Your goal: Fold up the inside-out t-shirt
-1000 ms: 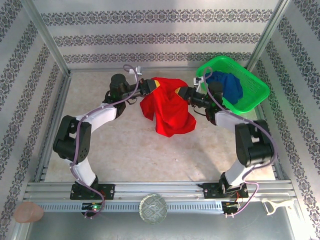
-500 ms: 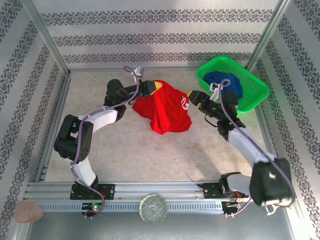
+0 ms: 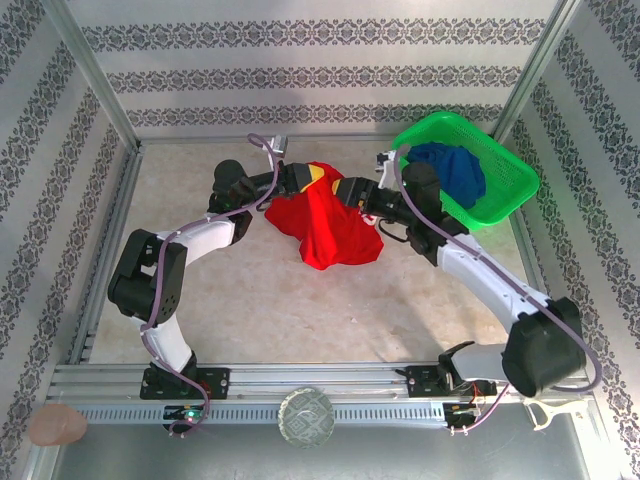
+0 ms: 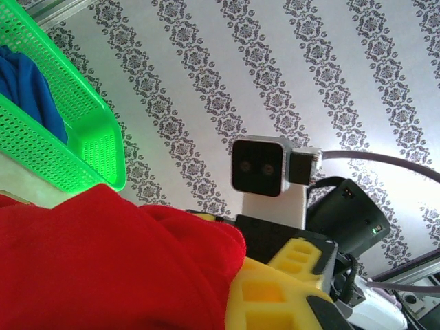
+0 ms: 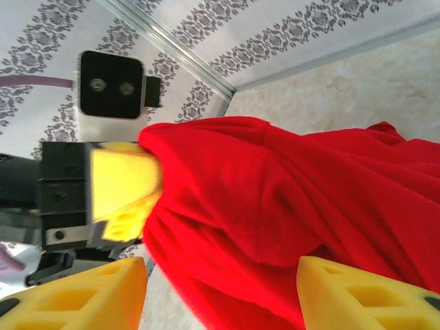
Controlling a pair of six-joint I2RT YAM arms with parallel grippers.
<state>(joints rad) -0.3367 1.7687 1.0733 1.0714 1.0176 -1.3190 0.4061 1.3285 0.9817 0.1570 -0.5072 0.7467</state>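
green basket [image 3: 512,193] holding blue garment [image 3: 455,170]; right arm [image 3: 422,200] between it, red t-shirt [image 3: 335,228]

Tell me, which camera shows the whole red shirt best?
The top external view: the bright red cloth t-shirt shows whole there, crumpled, with its outline clear. The left wrist view catches one red bunch of it low in the frame; the right wrist view gives big close-up folds, edges cut off.
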